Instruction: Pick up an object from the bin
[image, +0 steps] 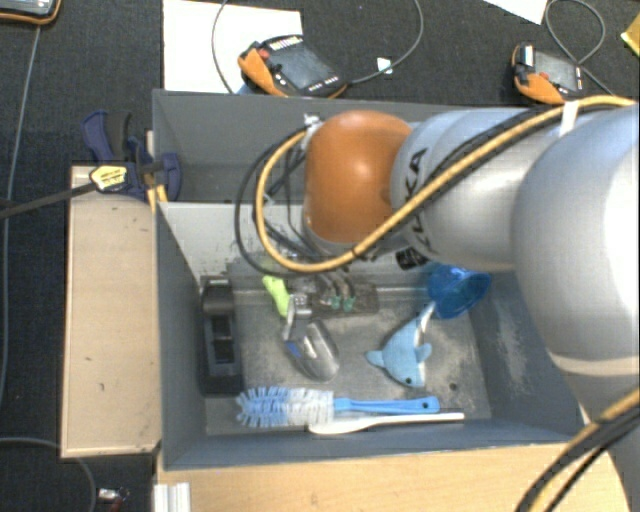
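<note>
My gripper (300, 322) reaches down into the middle of the bin, below the arm's orange cover. Just under it on the bin floor lies a grey, rounded, glossy thing (320, 353) with a small blue piece (295, 350) at its left side. A yellow-green piece (276, 292) sits close to the gripper's upper left. To the right, a light blue plush sea animal (403, 357) rests on the floor, apart from the gripper.
A black tape dispenser (218, 335) stands by the left wall. Along the front wall lie a blue bottle brush (300, 406) and a white handle (390, 422). A blue cup (455, 288) sits at the right, partly under the arm.
</note>
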